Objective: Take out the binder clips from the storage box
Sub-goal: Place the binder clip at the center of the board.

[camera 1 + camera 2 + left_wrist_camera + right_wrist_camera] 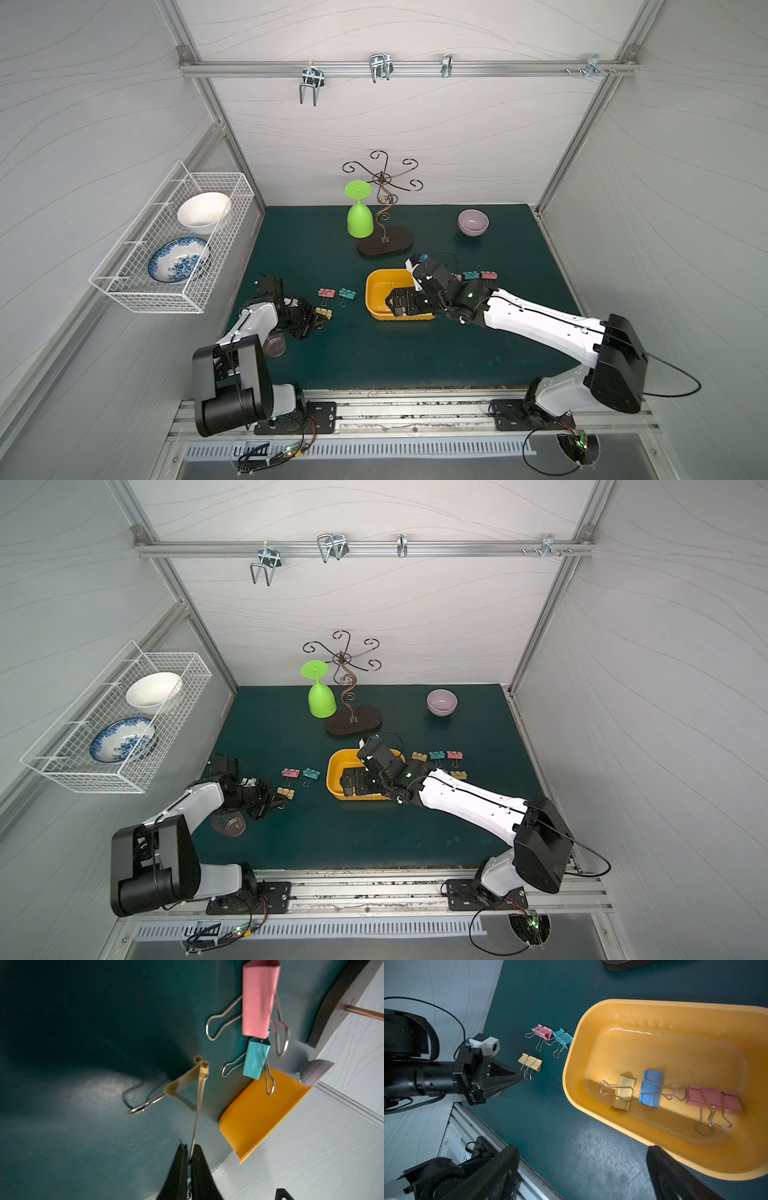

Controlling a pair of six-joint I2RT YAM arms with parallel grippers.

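While the left pincer [522,1079] was almost closed on one wire handle of a yellow binder clip [530,1061], that clip lay on the green surface [374,357] at 9 o'clock from the storage box [654,1053], near a pink clip [542,1031] and a teal clip [561,1038]. The right pincer [582,1149] hung above the box, fully open and empty. Three more lay on the box floor: an inner yellow clip [623,1093], a blue clip [651,1088] and an inner pink clip [714,1098]. They looked light and stiff, with smooth bodies; I judged the wire loops the surest hold, although a clip would swing from them.
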